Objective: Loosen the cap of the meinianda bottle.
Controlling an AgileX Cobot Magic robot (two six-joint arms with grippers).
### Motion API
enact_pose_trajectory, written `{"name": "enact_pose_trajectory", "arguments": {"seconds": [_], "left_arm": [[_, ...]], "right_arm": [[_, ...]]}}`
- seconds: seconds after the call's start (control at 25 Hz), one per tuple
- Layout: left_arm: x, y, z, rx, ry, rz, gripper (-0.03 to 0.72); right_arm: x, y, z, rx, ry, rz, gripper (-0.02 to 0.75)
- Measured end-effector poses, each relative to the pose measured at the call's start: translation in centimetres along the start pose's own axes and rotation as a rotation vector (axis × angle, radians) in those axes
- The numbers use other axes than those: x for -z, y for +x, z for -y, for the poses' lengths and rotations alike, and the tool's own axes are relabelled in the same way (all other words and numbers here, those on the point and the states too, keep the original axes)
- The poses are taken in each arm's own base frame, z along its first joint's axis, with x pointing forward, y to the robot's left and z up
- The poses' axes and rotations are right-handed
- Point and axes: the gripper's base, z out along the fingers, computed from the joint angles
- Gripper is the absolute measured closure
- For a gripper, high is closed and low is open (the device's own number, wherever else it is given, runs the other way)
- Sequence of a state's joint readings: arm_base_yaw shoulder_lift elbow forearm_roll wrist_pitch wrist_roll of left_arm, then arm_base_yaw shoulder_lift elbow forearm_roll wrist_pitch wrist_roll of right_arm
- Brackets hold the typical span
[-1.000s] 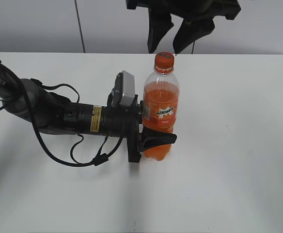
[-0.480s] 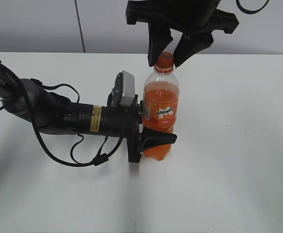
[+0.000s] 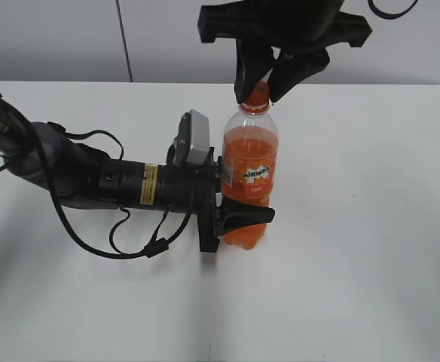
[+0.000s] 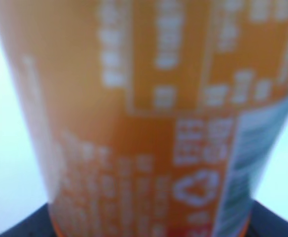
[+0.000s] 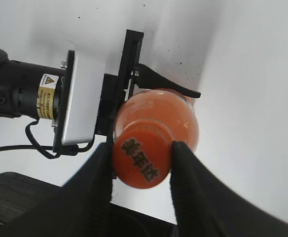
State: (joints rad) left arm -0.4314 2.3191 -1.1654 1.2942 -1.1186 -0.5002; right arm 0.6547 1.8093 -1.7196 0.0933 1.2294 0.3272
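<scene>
The right gripper has dropped from above the meinianda bottle, its fingers now clamped on the cap. The bottle stands upright on the tabletop, the left gripper clamped around its lower body. Only the right wrist view shows the cap's dark mark; the left wrist view shows just blurred label.

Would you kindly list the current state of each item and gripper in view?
meinianda bottle: upright on the table, filled with orange drink.
cap: on the bottle's neck.
left gripper: fingers closed around the bottle's lower body.
right gripper: fingers touching both sides of the cap from above.
</scene>
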Motion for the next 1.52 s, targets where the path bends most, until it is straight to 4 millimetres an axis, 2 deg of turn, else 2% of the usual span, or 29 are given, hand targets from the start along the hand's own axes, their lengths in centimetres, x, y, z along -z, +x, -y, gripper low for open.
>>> {"name": "enact_pose_trajectory", "arguments": {"seconds": [0.32,0.68,1.52], "left_arm": [[0.00,0.00,0.00,0.000,0.000,0.000,0.303],[0.00,0.00,0.01,-0.002,0.001,0.000,0.303],[0.00,-0.01,0.04,-0.005,0.004,0.001,0.303]], "right_arm": [[0.00,0.00,0.00,0.369,0.000,0.000,0.468],[0.04,-0.02,0.05,0.913,0.006,0.001,0.469],[0.12,-0.05,-0.25,1.959,-0.014,0.036,0.482]]}}
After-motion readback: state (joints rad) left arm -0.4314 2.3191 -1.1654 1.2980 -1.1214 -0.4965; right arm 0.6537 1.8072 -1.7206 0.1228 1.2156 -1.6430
